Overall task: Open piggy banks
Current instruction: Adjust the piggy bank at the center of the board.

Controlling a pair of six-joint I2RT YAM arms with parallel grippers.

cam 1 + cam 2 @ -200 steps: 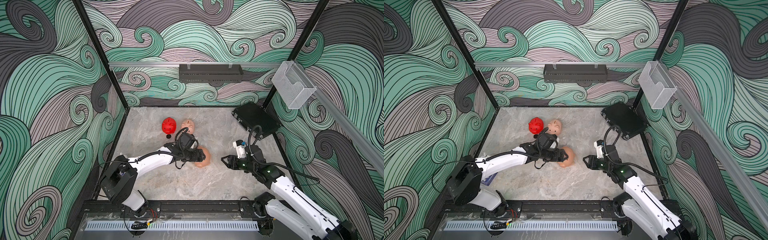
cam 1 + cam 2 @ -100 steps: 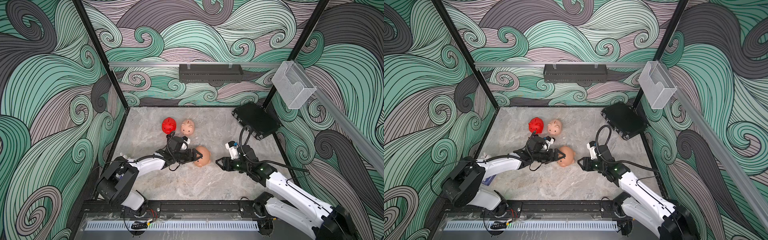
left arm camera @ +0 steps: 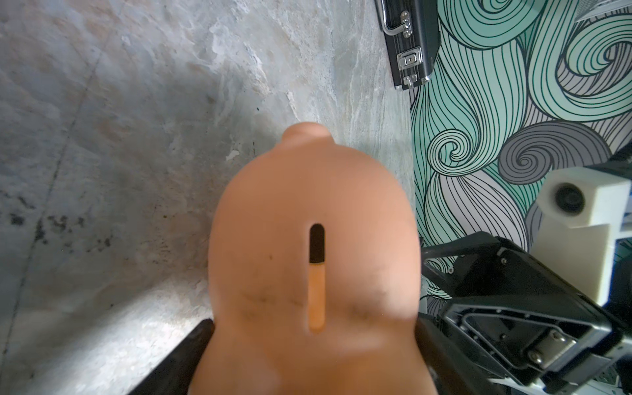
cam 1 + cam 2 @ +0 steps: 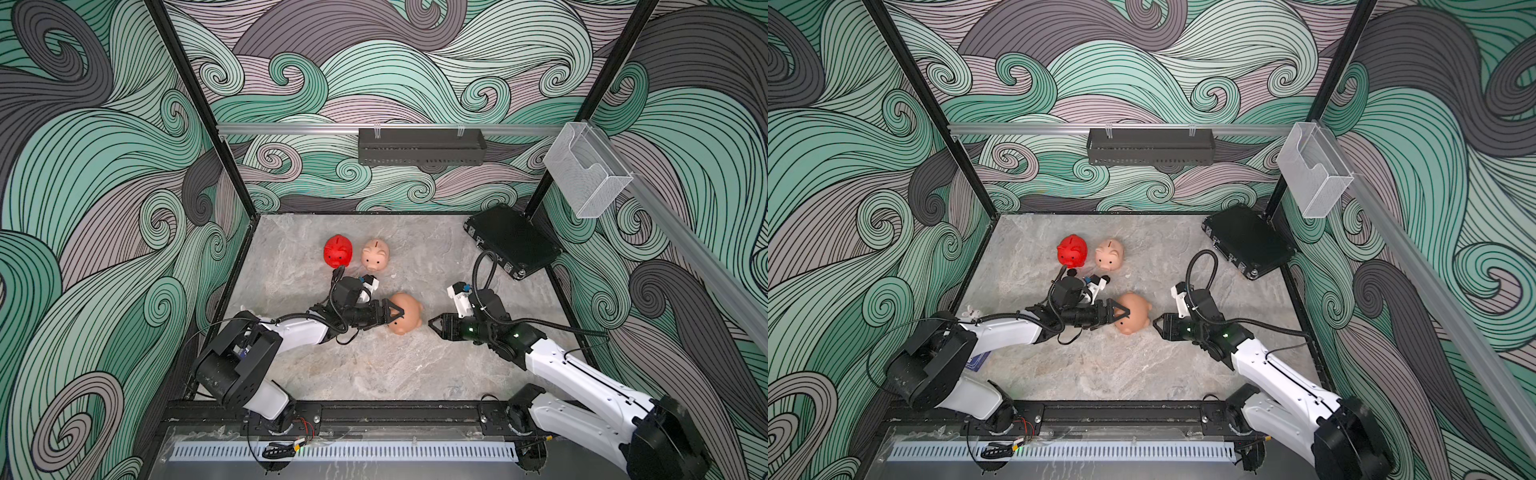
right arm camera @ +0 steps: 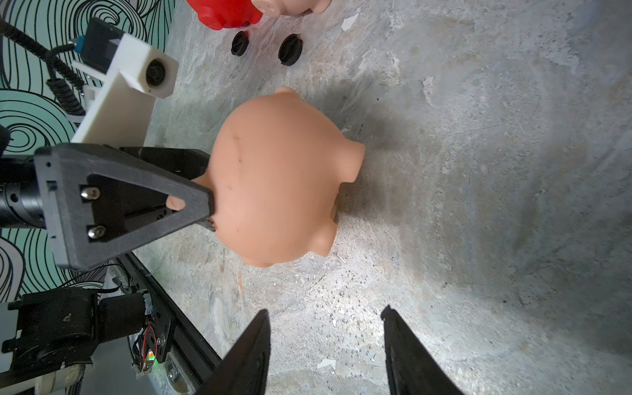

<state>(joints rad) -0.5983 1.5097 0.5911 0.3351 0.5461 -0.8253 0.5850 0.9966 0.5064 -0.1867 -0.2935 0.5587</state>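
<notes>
A peach piggy bank (image 4: pixel 407 318) (image 4: pixel 1133 318) lies low on the marble floor mid-table, its coin slot facing the left wrist camera (image 3: pixel 314 239). My left gripper (image 4: pixel 392 312) (image 4: pixel 1119 313) (image 3: pixel 313 328) has a finger on each side of its head end. The fingers (image 5: pixel 191 205) sit close against it, but its bulge hides the pads, so a grip does not show. My right gripper (image 4: pixel 434 322) (image 4: pixel 1158 322) (image 5: pixel 325 314) is open and empty, a short gap from this pig's other side. A red piggy bank (image 4: pixel 338 251) (image 4: pixel 1072 251) and a second peach one (image 4: pixel 375 254) (image 4: pixel 1109 254) stand at the back.
Two black round plugs (image 5: pixel 239 42) (image 5: pixel 290 49) lie on the floor just in front of the back pigs. A flat black case (image 4: pixel 513 241) (image 3: pixel 410 41) fills the back right corner. A clear bin (image 4: pixel 586 174) hangs on the right rail, and a black tray (image 4: pixel 422 145) on the back wall.
My left forearm has dropped lower and levelled out, with the pig staying at its fingertips in about the same spot. My right gripper has moved left, closer to the pig.
</notes>
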